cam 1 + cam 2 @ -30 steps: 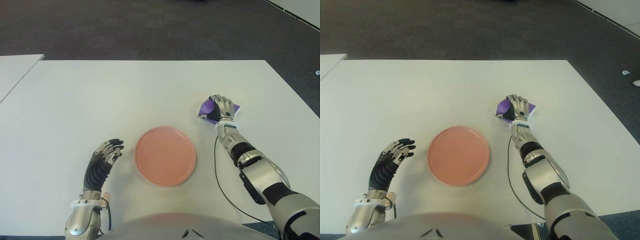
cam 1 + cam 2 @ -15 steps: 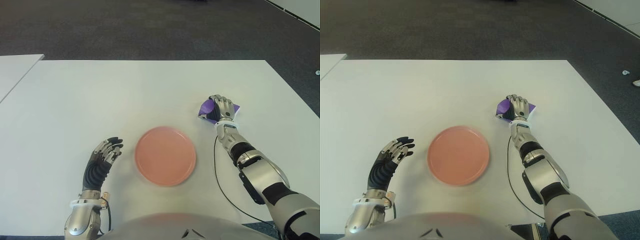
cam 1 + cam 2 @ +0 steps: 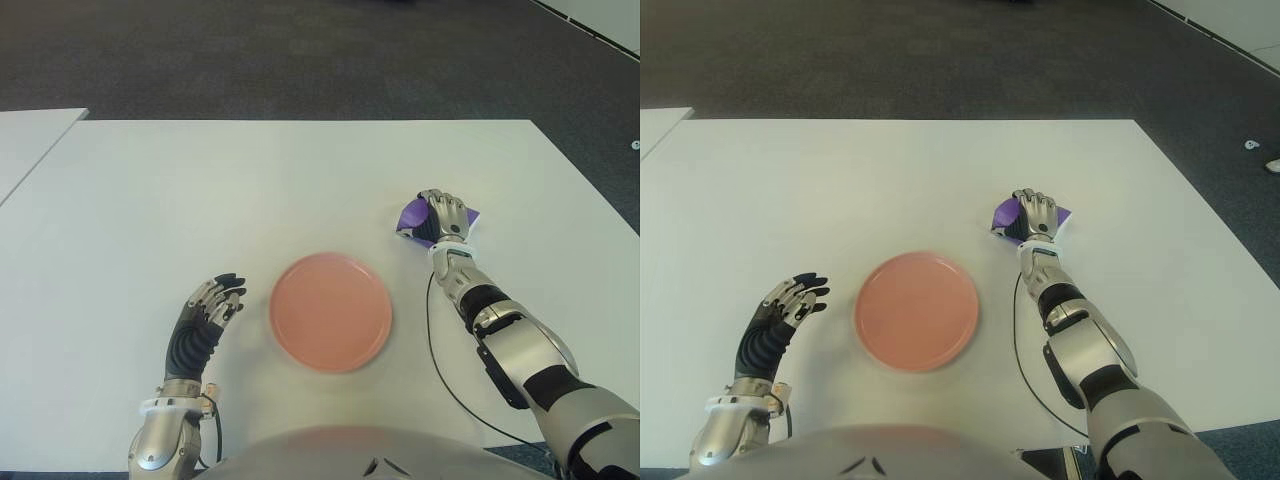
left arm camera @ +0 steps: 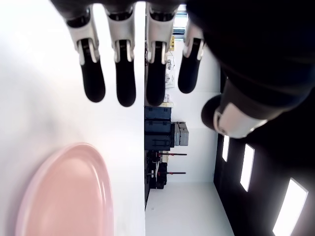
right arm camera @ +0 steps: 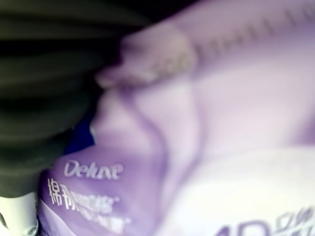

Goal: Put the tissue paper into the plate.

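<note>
Little has moved since the earlier frames: the left hand stays where it was, and so does the right hand.

Seen from the left eye, the right hand sits right of centre, curled over the purple tissue pack (image 3: 411,215), which lies on the white table (image 3: 250,190) up and to the right of the pink plate (image 3: 330,312). Purple shows on both sides of the knuckles, so the pack lies under the palm, probably being gripped for a lift toward the plate.

From the right eye, the left hand shows at lower left, just left of the plate, fingers loosely spread and holding nothing.

The left wrist view confirms this: four fingertips (image 4: 125,91) hang apart with the plate's rim (image 4: 93,187) nearby.

The right wrist view is filled by the pack's purple wrapper (image 5: 162,147), pressed close against the hand; the fingers appear clamped on it.
</note>
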Motion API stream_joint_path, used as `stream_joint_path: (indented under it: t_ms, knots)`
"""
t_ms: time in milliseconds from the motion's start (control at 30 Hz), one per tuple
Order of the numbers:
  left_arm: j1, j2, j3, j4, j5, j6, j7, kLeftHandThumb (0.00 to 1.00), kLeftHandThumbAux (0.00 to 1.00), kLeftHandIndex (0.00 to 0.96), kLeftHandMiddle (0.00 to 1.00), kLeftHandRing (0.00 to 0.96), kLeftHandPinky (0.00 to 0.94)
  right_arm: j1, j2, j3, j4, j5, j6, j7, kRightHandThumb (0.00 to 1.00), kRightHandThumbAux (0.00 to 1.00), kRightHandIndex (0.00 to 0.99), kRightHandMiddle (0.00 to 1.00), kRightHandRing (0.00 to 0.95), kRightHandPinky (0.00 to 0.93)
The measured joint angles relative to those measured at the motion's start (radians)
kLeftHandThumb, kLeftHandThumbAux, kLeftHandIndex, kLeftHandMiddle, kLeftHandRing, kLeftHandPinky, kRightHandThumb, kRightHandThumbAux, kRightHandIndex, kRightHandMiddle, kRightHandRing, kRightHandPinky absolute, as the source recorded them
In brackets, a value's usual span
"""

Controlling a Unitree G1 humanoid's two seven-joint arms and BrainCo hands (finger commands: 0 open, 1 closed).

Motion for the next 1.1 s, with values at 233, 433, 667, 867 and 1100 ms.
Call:
stream_joint_path:
  t_ms: [233,433,667,867,1100]
  knots:
    - [-0.014,-0.003,-0.002,0.006,-0.001,0.000,0.000,0.365,0.591,0.276,0.301,0.316,0.343,0.000,0.000,0.000,0.000,0.000,-0.005,0.000,0.852,0.680,0.395,0.521,0.726,0.126]
    - [-0.036,-0.007,-0.004,0.035,-0.002,-0.009,-0.002,0.343,0.596,0.276,0.302,0.315,0.342,0.016,-0.024,0.003,-0.038,0.000,-0.037,0.013,0.852,0.680,0.396,0.521,0.727,0.126]
    - [-0.049,-0.006,-0.004,0.078,0.001,-0.042,-0.011,0.308,0.586,0.268,0.306,0.322,0.356,0.120,-0.116,-0.009,-0.299,0.002,-0.049,0.104,0.851,0.680,0.396,0.514,0.716,0.106]
    - [-0.063,-0.006,-0.005,0.084,0.014,-0.046,-0.011,0.271,0.569,0.259,0.307,0.323,0.352,0.233,-0.170,-0.049,-0.577,0.001,-0.002,0.217,0.853,0.678,0.401,0.508,0.707,0.255]
    - [-0.072,-0.007,-0.005,0.102,0.038,-0.054,-0.011,0.264,0.558,0.262,0.306,0.320,0.350,0.344,-0.218,-0.106,-0.855,-0.016,0.049,0.323,0.931,0.659,0.418,0.511,0.538,0.360]
